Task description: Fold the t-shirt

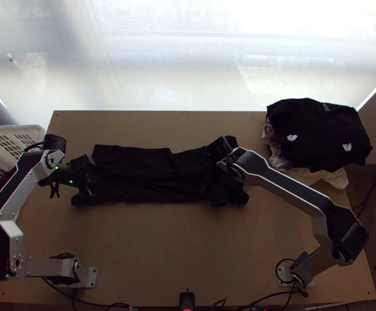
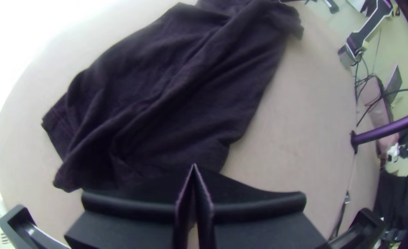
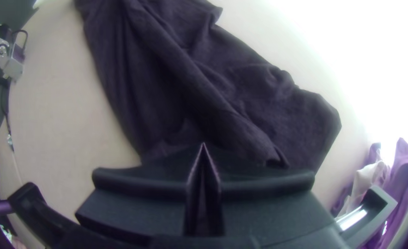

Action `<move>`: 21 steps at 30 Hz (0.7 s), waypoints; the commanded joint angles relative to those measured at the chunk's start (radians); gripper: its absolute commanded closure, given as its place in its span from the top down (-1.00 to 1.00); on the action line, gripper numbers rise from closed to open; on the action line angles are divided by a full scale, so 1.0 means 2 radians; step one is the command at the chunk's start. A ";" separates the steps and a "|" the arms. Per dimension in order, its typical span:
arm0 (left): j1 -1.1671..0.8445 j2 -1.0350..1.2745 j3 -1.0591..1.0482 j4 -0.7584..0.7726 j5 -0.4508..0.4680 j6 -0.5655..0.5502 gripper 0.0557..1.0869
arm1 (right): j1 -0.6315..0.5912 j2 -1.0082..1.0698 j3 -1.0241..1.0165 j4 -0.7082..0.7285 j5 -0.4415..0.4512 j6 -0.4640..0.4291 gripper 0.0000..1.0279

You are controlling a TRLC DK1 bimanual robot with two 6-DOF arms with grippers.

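Note:
The black t-shirt (image 1: 151, 173) lies in a long, wrinkled, folded strip across the table, with bunched ends. At its left end is my left gripper (image 1: 89, 178). My right gripper (image 1: 230, 165) is over the right part, partly hidden by its arm. In the left wrist view the left gripper (image 2: 194, 167) has its fingers together against the dark cloth (image 2: 167, 92). The right wrist view likewise shows the right gripper (image 3: 203, 146) shut, over the cloth (image 3: 181, 83) beside a long raised fold. Whether either pinches any fabric cannot be made out.
A pile of dark and pale clothes (image 1: 317, 135) sits at the table's far right corner. White plastic baskets (image 1: 11, 137) stand off the left edge. Bare tabletop (image 1: 182, 243) extends between the arm bases, with cables along the near edge.

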 commanded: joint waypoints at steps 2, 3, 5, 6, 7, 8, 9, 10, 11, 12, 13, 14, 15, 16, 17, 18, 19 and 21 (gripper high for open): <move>0.011 0.095 0.039 -0.050 0.037 -0.039 -0.93 | 0.027 0.026 -0.005 0.020 0.000 -0.006 -0.95; 0.014 0.097 0.040 -0.050 0.043 -0.045 -0.93 | 0.029 0.029 -0.006 0.022 0.000 -0.006 -0.95; 0.015 0.101 0.040 -0.052 0.049 -0.052 -0.93 | 0.030 0.035 -0.008 0.029 0.000 -0.008 -0.95; 0.014 0.103 0.037 -0.052 0.049 -0.052 -0.93 | 0.030 0.040 -0.007 0.030 0.000 -0.009 -0.95; 0.014 0.104 0.034 -0.052 0.049 -0.052 -0.93 | 0.030 0.042 -0.007 0.031 0.000 -0.009 -0.95; 0.015 0.107 0.031 -0.052 0.049 -0.049 -0.93 | 0.030 0.043 -0.007 0.032 0.000 -0.010 -0.95; 0.018 0.111 0.028 -0.050 0.048 -0.046 -0.93 | 0.030 0.044 -0.007 0.032 0.000 -0.009 -0.95; 0.024 0.115 0.028 -0.047 0.048 -0.043 -0.93 | 0.030 0.044 -0.007 0.032 0.000 -0.009 -0.95; 0.031 0.121 0.028 -0.043 0.047 -0.042 -0.93 | 0.030 0.044 -0.007 0.032 0.000 -0.010 -0.95; 0.037 0.124 0.030 -0.037 0.047 -0.042 -0.93 | 0.031 0.043 -0.007 0.032 -0.001 -0.010 -0.95; 0.045 0.127 0.031 -0.031 0.047 -0.041 -0.93 | 0.032 0.043 -0.008 0.032 -0.001 -0.010 -0.95; 0.051 0.129 0.032 -0.027 0.044 -0.040 -0.93 | 0.033 0.044 -0.009 0.032 0.000 -0.010 -0.95; 0.054 0.131 0.032 -0.027 0.041 -0.036 -0.93 | 0.035 0.046 -0.010 0.033 -0.001 -0.010 -0.95; 0.057 0.133 0.032 -0.026 0.039 -0.033 -0.93 | 0.037 0.047 -0.013 0.036 -0.001 -0.011 -0.95; 0.059 0.134 0.032 -0.026 0.037 -0.031 -0.93 | 0.039 0.049 -0.017 0.041 -0.001 -0.013 -0.95; 0.060 0.136 0.032 -0.026 0.035 -0.029 -0.93 | 0.042 0.053 -0.019 0.045 -0.001 -0.013 -0.95; 0.063 0.137 0.033 -0.025 0.035 -0.026 -0.93 | 0.045 0.056 -0.019 0.048 -0.001 -0.013 -0.95; 0.068 0.138 0.036 -0.020 0.034 -0.021 -0.93 | 0.048 0.063 -0.018 0.053 -0.001 -0.015 -0.95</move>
